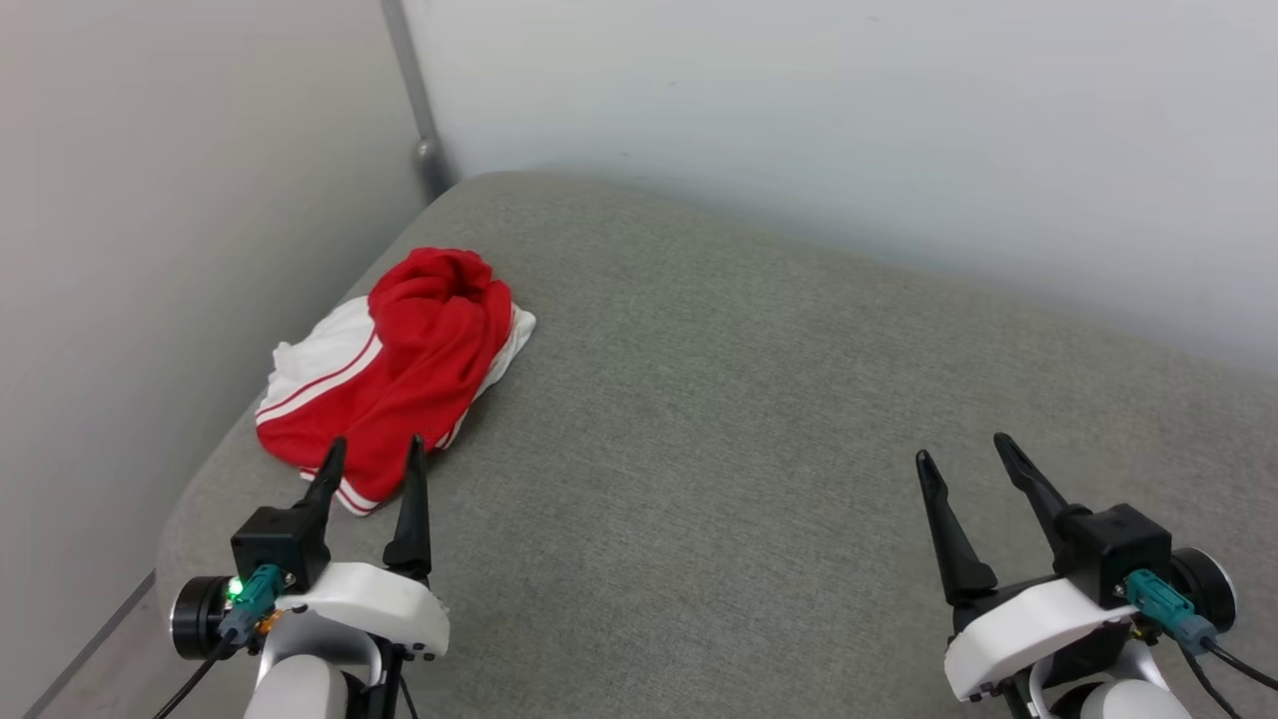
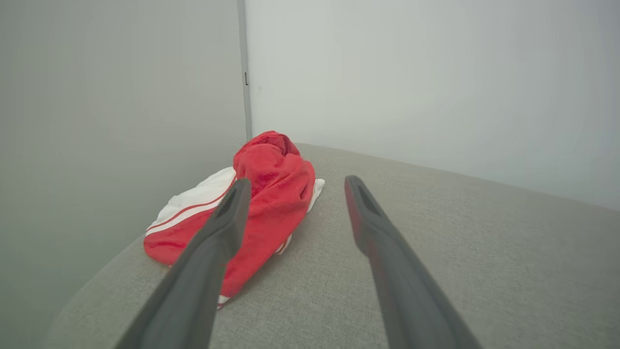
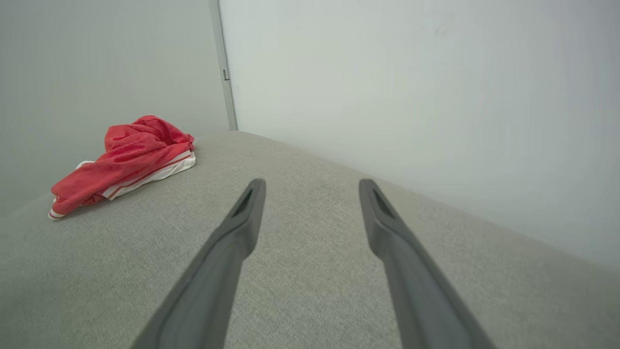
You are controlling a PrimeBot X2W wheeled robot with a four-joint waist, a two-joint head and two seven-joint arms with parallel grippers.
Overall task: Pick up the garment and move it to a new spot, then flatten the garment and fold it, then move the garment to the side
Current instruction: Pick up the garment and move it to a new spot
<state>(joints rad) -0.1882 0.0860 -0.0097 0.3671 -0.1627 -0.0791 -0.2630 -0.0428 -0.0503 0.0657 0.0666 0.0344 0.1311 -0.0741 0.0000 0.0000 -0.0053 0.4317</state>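
Note:
The garment (image 1: 399, 369) is a crumpled heap of red fabric with white parts and thin red stripes. It lies at the left rear of the grey cushioned surface (image 1: 749, 419), close to the corner of the walls. My left gripper (image 1: 374, 446) stands open just in front of the heap's near edge, with nothing between its fingers. In the left wrist view the garment (image 2: 271, 194) lies ahead, partly behind the left finger (image 2: 227, 218). My right gripper (image 1: 963, 446) is open and empty at the lower right, far from the cloth. The right wrist view has the garment (image 3: 126, 157) at its far left.
Pale walls close in the surface on the left and behind, meeting at a corner with a grey vertical strip (image 1: 414, 100). The cushion's rounded left edge (image 1: 185, 509) drops off just left of my left gripper. Bare grey cushion spreads between the two grippers.

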